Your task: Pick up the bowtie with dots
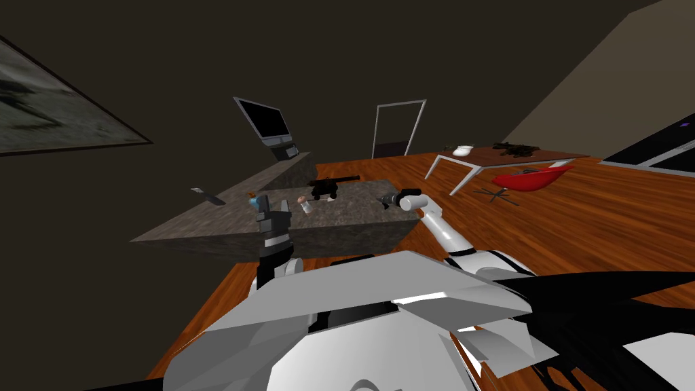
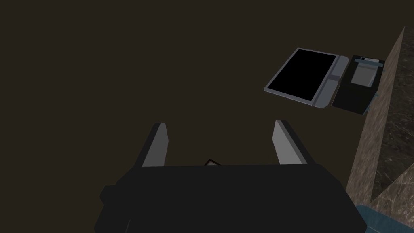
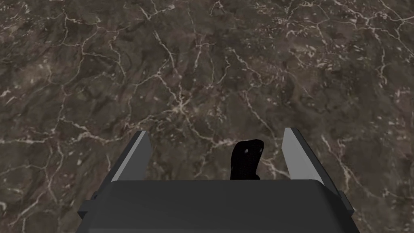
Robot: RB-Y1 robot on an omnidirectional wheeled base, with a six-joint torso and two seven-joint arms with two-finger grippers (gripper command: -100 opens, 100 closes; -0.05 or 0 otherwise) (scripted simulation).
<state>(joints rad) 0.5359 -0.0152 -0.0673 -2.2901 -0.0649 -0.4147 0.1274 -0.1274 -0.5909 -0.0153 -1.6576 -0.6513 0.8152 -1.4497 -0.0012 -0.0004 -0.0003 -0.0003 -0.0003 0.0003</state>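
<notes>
A black bowtie with small white dots (image 3: 246, 158) lies on the dark marble counter (image 3: 194, 73). One end of it shows between my right gripper's (image 3: 216, 135) open fingers, nearer the right finger (image 3: 297, 155), and the rest is hidden under the gripper's dark body. In the head view my right gripper (image 1: 388, 198) hangs over the counter's (image 1: 353, 210) right end. My left gripper (image 1: 266, 202) is raised over the counter's front left part. Its fingers (image 2: 155, 147) stand open with nothing between them.
On the counter lie a long black object (image 1: 332, 183), a small pale bottle (image 1: 305, 205) and a blue thing (image 1: 254, 200). A monitor (image 1: 267, 122) stands behind on the wall side. A white-legged table (image 1: 489, 161) and a red chair (image 1: 529, 180) stand to the right on the wood floor.
</notes>
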